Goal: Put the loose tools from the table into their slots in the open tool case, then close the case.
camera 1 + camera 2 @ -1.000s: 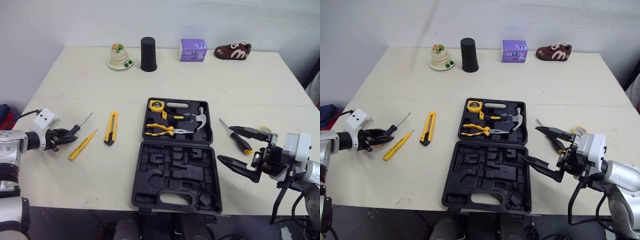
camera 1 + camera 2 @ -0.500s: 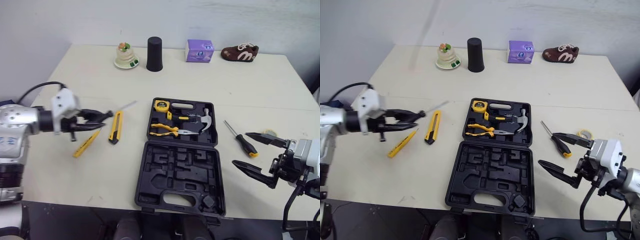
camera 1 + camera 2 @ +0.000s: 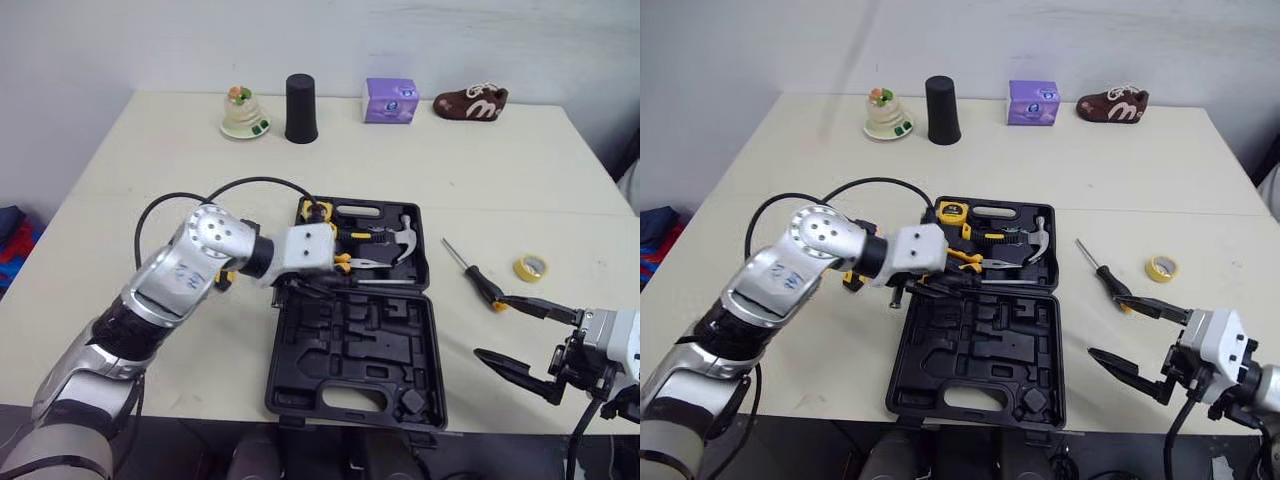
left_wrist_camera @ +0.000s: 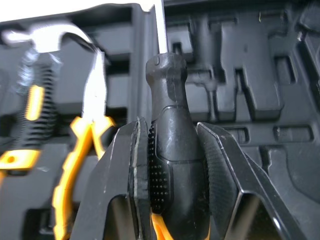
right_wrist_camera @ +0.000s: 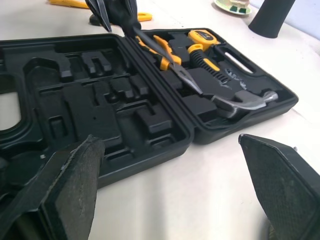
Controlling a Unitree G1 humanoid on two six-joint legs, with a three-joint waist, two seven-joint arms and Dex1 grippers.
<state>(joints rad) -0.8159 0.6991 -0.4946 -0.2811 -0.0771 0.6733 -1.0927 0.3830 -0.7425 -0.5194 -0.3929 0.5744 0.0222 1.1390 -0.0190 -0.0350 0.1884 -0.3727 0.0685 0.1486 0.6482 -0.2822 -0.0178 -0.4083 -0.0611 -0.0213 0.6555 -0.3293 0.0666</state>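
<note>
Left gripper (image 4: 172, 129) clamped on a screwdriver (image 4: 167, 95) over the case (image 3: 352, 345), centre frame; right gripper (image 3: 491, 327) hangs lower right, fingers wide apart.

The tool case (image 3: 350, 340) lies on the table (image 3: 150, 150), a screwdriver (image 3: 470, 272) and tape roll (image 3: 530, 267) just right of it

the tool case (image 3: 350, 345) is black, the pliers (image 5: 170, 60) yellow-handled, the table (image 3: 150, 160) cream.

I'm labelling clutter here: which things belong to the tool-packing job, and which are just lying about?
Job: tool case, held screwdriver, loose screwdriver, perhaps yellow tape roll.
Lying about: figurine, black cup, purple box, brown shoe.
</note>
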